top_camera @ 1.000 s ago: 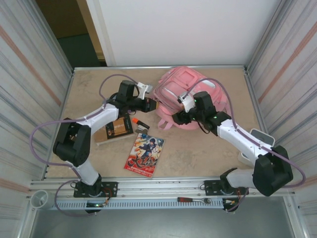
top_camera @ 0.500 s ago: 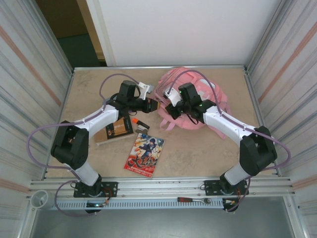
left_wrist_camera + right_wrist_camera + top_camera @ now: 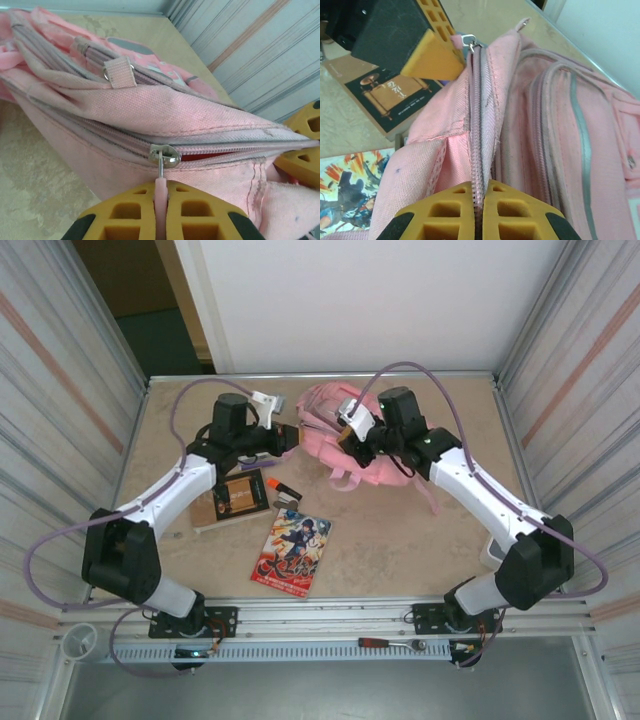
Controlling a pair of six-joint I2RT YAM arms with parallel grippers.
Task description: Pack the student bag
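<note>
On the left of the table a brown-covered book lies flat. A small orange-tipped item is just beside it, and a colourful comic lies nearer the arm bases. All three are outside the bag, most likely waiting to go in once there is an opening.

The left gripper is pinched fully together on the pink pull tab, which hangs from the metal zip slider at the left end of the student bag. Gripping the tab rather than the cloth gives it a way to draw the slider along the teeth. A thin sliver of red shows behind the slider, so the zip may be parted a little there, though the wrist view is too close to be sure.

The student bag lies on its side at the far middle of the table, between the two arms. Its zipped seam is stretched in a line from one gripper to the other.

The right gripper is clamped tight on the bag's fabric right at the zip line, with a pad on either side of the seam. I judge that it serves as an anchor: with the cloth held taut from the right, the slider can run instead of the soft bag bunching up and dragging along. The risk is that the fabric slips out of so thin a pinch.
</note>
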